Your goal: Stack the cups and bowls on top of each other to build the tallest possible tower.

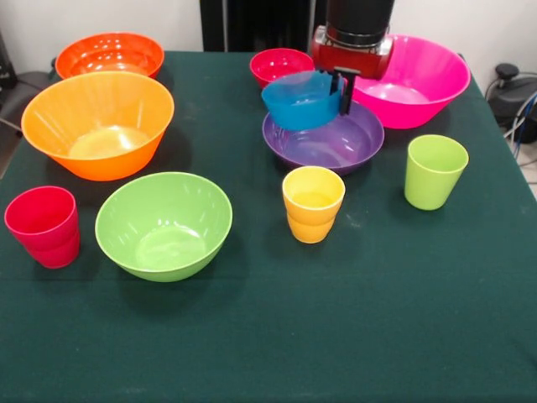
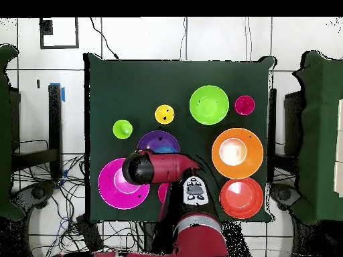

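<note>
Seen from the front, the red cup (image 1: 43,226) stands at the left edge of the green table (image 1: 352,336), just beside the lime green bowl (image 1: 164,224). Behind them sits the light orange bowl (image 1: 98,122), and behind that, at the far left corner, the red-orange bowl (image 1: 109,54). Toward the middle, the small red bowl (image 1: 280,65) rests near the far edge. Just in front of it the gripper (image 1: 342,91) is clamped on the right rim of the blue bowl (image 1: 300,101), one finger inside and one outside, holding it tilted over the purple bowl (image 1: 325,138); whether the two bowls touch cannot be told. The yellow cup (image 1: 313,203) stands upright just in front of the purple bowl. To the right, the large pink bowl (image 1: 413,80) sits behind the purple one, partly hidden by the arm (image 1: 356,38). The lime green cup (image 1: 435,170) stands upright at the right, apart from the others.
</note>
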{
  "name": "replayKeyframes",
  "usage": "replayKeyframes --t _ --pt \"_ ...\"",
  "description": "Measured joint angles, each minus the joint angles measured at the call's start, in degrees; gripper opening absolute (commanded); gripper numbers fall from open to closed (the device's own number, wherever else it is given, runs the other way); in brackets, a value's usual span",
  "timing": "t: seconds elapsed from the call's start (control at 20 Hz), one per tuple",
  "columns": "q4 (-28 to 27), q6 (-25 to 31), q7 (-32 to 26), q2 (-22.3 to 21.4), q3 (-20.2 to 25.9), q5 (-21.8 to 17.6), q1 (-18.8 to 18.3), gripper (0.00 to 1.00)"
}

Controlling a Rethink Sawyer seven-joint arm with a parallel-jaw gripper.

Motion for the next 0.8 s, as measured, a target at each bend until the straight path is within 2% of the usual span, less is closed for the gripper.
replayKeyframes --t 0.35,0.8 --pt "-0.02 -3.96 0.01 3.1 -1.35 1.07 2.36 0.0" --pt "-0.03 -8.58 0.31 6.28 -3.27 4.48 6.6 0.0"
